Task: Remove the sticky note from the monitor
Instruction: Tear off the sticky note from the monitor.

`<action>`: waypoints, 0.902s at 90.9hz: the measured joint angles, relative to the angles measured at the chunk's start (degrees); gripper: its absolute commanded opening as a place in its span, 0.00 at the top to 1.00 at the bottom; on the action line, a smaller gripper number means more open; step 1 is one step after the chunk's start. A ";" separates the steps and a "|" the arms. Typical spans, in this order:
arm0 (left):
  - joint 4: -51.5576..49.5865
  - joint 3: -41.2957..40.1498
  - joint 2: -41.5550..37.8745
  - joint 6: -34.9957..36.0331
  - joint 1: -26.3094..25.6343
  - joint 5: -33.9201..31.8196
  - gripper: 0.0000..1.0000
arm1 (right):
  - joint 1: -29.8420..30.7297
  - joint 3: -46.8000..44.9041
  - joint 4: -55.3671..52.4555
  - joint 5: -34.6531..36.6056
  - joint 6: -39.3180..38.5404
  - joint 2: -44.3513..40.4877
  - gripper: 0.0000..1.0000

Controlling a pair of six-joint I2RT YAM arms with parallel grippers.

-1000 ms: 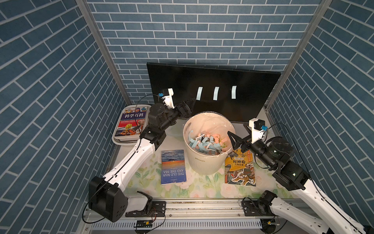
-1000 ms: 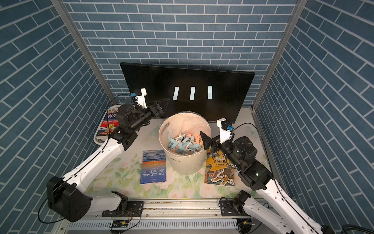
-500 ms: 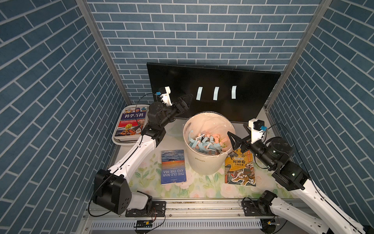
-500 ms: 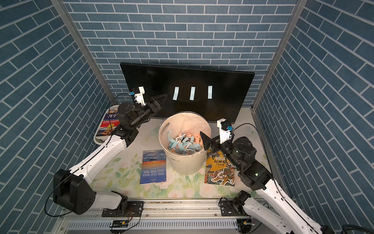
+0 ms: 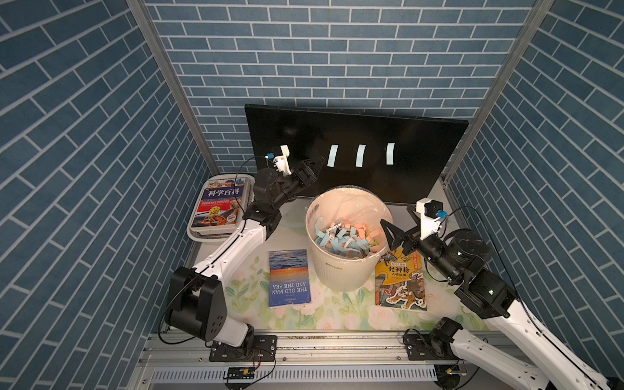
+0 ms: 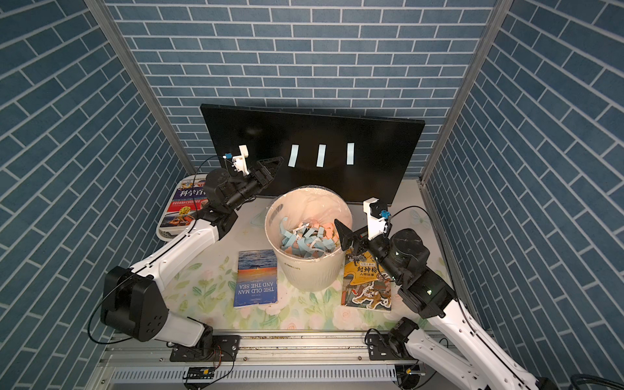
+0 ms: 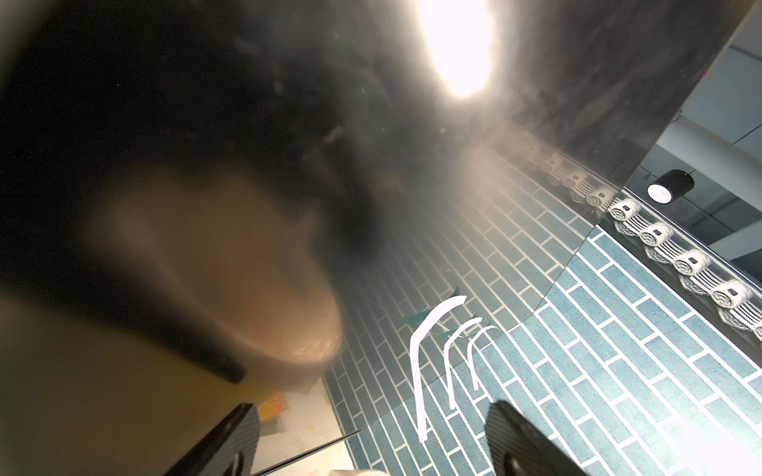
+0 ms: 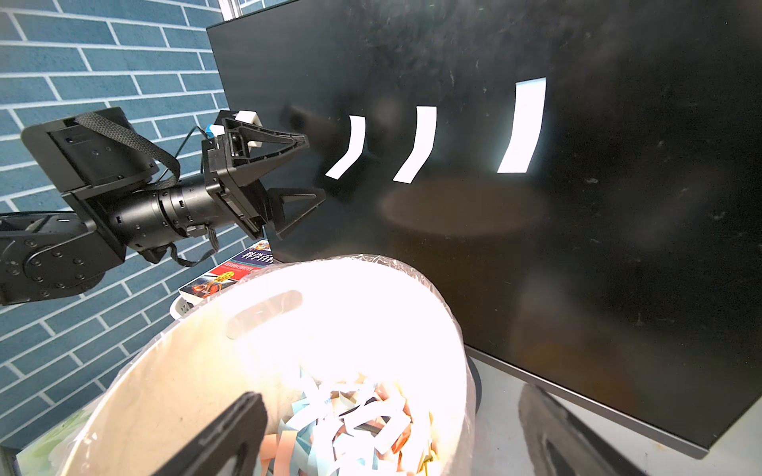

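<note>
Monitor: the monitor stands upright at the back of the table, behind the bin.
Sticky notes: three pale sticky notes sit in a row on its screen, all stuck on.
Right wrist view: only here do I see my left gripper side-on. Its jaws are apart with nothing between them, and its tips are just short of the nearest note, which bows away from the glass.
Left wrist view: the sticky notes show edge-on as curved strips. The glossy screen mirrors the bin and the brick wall, which the top views do not show.
Right gripper: my right gripper hangs with jaws wide over the bin's rim, holding nothing.
Bin: it is lined with clear plastic and part filled with blue, pink and white paper strips.
Basket: the white basket holds one book.
Since a second ago: my left gripper has shifted a little, still close to the screen. My right arm has not moved.
</note>
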 measured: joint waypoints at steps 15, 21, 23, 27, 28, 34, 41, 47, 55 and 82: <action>0.07 2.34 1.22 -0.26 -1.05 0.11 0.19 | 0.00 0.00 0.00 0.00 0.00 0.00 0.00; -0.02 3.56 1.70 -0.24 -1.49 0.28 0.21 | 0.00 0.00 0.00 0.00 0.00 0.00 0.00; -0.09 3.98 1.86 -0.22 -1.62 0.39 0.21 | 0.00 0.00 0.00 0.00 0.00 -0.02 0.00; -0.11 4.92 2.21 -0.20 -1.90 0.39 0.21 | 0.00 0.00 0.00 0.00 0.00 -0.04 0.00; -0.13 5.14 2.29 -0.22 -1.95 0.39 0.21 | 0.00 0.00 0.00 0.00 0.00 -0.04 0.00; -0.20 6.27 2.71 -0.13 -2.34 0.39 0.22 | 0.00 0.00 0.00 0.00 0.00 -0.11 0.00; -0.83 7.54 3.30 0.15 -2.75 0.33 0.23 | 0.00 0.00 0.00 -0.02 0.00 -0.24 0.00; -1.55 8.44 3.91 0.44 -3.13 0.20 0.25 | 0.00 0.00 0.00 -0.02 0.00 -0.31 0.00; -2.60 9.25 4.68 0.66 -3.63 0.09 0.26 | 0.00 0.00 0.00 0.00 0.00 -0.33 0.00; -4.50 9.70 5.51 1.29 -4.74 -0.81 0.34 | 0.00 0.00 0.00 -0.02 0.00 -0.33 0.00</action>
